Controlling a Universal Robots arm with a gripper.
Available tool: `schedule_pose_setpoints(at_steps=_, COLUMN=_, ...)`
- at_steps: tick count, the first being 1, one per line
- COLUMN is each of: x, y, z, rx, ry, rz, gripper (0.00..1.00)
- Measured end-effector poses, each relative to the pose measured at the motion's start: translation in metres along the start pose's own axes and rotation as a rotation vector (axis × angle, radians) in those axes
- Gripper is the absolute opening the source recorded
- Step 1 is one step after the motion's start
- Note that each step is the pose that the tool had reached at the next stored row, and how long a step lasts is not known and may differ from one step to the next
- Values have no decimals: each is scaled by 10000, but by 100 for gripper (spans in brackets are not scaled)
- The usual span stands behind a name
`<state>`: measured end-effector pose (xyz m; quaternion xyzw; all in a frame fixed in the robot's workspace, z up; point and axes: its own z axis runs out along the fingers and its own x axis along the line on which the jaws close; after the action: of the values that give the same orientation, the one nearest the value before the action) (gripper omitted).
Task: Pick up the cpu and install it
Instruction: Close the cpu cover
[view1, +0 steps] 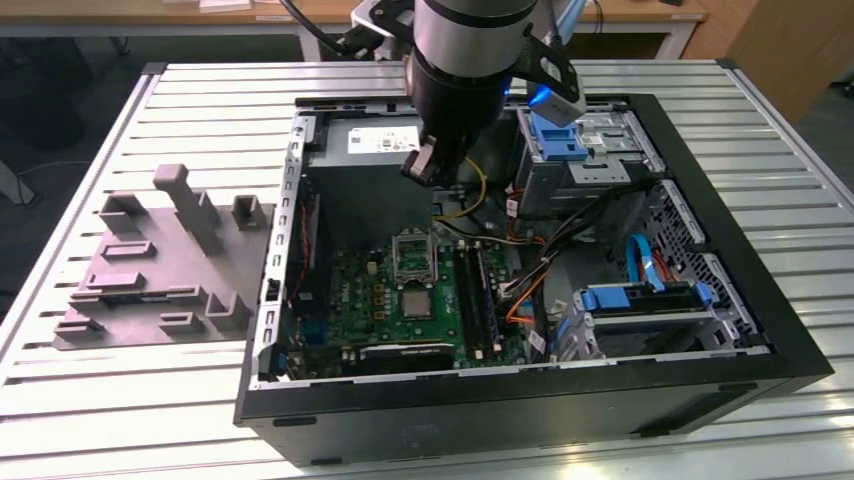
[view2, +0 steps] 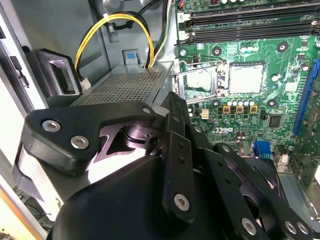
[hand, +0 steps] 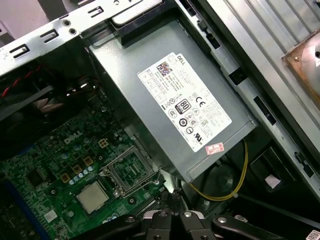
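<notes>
On the exterior view's left, a grey plastic tray (view1: 147, 275) with raised blocks lay on the slatted metal surface (view1: 747, 110), just beside the open computer case (view1: 534, 410). It probably served as a holder for parts, so that the arm could find each one at a known place.

Further right, inside the case, the green motherboard (view1: 400, 300) lay flat on the case floor. On it the cpu (view1: 418, 303) sat as a small silvery square, a little nearer than the metal socket frame (view1: 412, 252), which stood open. In the first wrist view the cpu (hand: 92, 196) lay just beside the opened frame (hand: 127, 167), and in the second wrist view the cpu (view2: 246, 78) was also flat and level with the board. Judging from this, the chip seemed to be already resting in its seat, with the frame swung away to leave the place free.

Above the far part of the board, the arm hung with the tool (view1: 430, 160) pointing down, near the power supply (hand: 185, 95) and well apart from the cpu. The tool held nothing that I could see. Its fingers were together.

On the right, blue drive brackets (view1: 641, 295) and cables (view1: 534, 255) filled the rest of the case.
</notes>
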<state>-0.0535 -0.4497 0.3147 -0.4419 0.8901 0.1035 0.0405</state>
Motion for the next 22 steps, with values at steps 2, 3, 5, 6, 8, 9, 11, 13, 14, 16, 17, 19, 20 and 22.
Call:
schedule_pose_setpoints(at_steps=2, x=2, y=-1, z=0, rx=141, ry=181, rz=5, gripper=11)
schedule_pose_setpoints(at_steps=3, x=2, y=-1, z=1, rx=228, ry=296, rz=9, gripper=11)
schedule_pose_setpoints(at_steps=5, x=3, y=-2, z=3, rx=259, ry=339, rz=10, gripper=11)
schedule_pose_setpoints(at_steps=6, x=3, y=-2, z=6, rx=262, ry=336, rz=9, gripper=11)
schedule_pose_setpoints(at_steps=8, x=4, y=-6, z=18, rx=263, ry=333, rz=9, gripper=11)
schedule_pose_setpoints(at_steps=9, x=-1, y=-16, z=29, rx=263, ry=334, rz=9, gripper=11)
schedule_pose_setpoints(at_steps=11, x=-10, y=-38, z=55, rx=263, ry=335, rz=9, gripper=11)
schedule_pose_setpoints(at_steps=13, x=-11, y=-43, z=63, rx=263, ry=336, rz=9, gripper=11)
schedule_pose_setpoints(at_steps=14, x=-11, y=-43, z=63, rx=264, ry=336, rz=10, gripper=11)
schedule_pose_setpoints(at_steps=16, x=-11, y=-43, z=63, rx=264, ry=337, rz=10, gripper=11)
schedule_pose_setpoints(at_steps=17, x=-12, y=-43, z=64, rx=264, ry=336, rz=10, gripper=11)
schedule_pose_setpoints(at_steps=19, x=-11, y=-44, z=69, rx=263, ry=335, rz=9, gripper=11)
schedule_pose_setpoints(at_steps=20, x=-10, y=-45, z=75, rx=263, ry=335, rz=9, gripper=11)
schedule_pose_setpoints(at_steps=22, x=-10, y=-45, z=75, rx=263, ry=336, rz=9, gripper=11)
